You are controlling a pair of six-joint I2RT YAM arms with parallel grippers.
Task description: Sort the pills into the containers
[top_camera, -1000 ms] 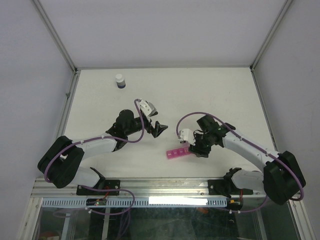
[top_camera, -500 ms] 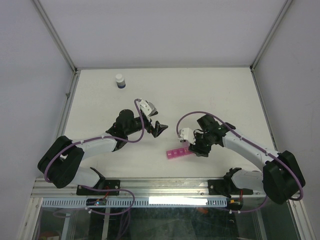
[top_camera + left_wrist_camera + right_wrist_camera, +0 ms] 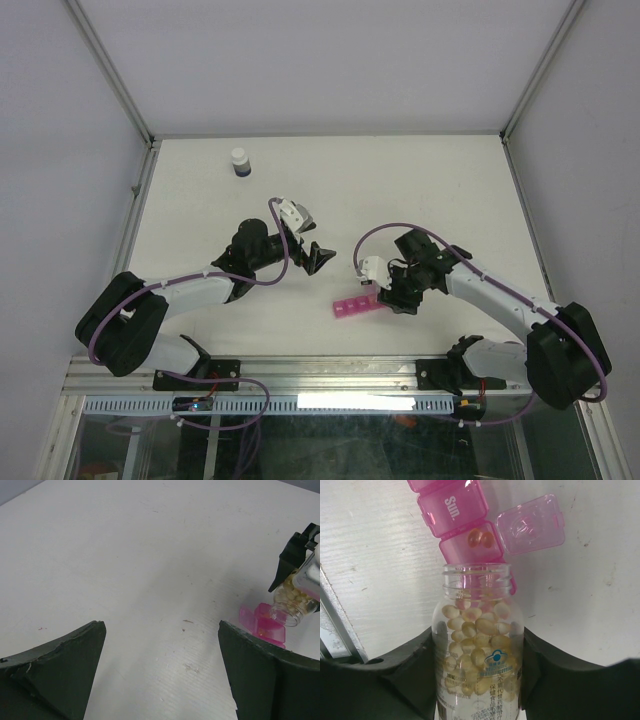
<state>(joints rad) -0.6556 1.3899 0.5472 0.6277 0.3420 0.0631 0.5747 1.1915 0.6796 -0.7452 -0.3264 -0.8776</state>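
The pink pill box (image 3: 355, 305) lies flat on the white worktop (image 3: 420, 180). Its lid marked "Sun." (image 3: 452, 502) is closed. The next compartment along has its lid (image 3: 530, 522) swung open to the side, and two amber capsules (image 3: 480, 539) lie inside.

The right end effector (image 3: 477, 680) is directly over that end of the pill box, clamped on a clear uncapped bottle (image 3: 476, 630). The bottle is full of pale yellow pills and is tipped so its mouth points at the open compartment. The rim sits just over the pill box's end compartment, perhaps touching it, but the wrist view is too steep to be sure.

The left end effector (image 3: 165, 670) hangs to the left of the pill box and a little beyond it, well apart from it. Its fingers are spread wide with only bare worktop between them.

A white-capped dark bottle (image 3: 239, 162) stands upright far beyond the pill box, toward the back left corner.
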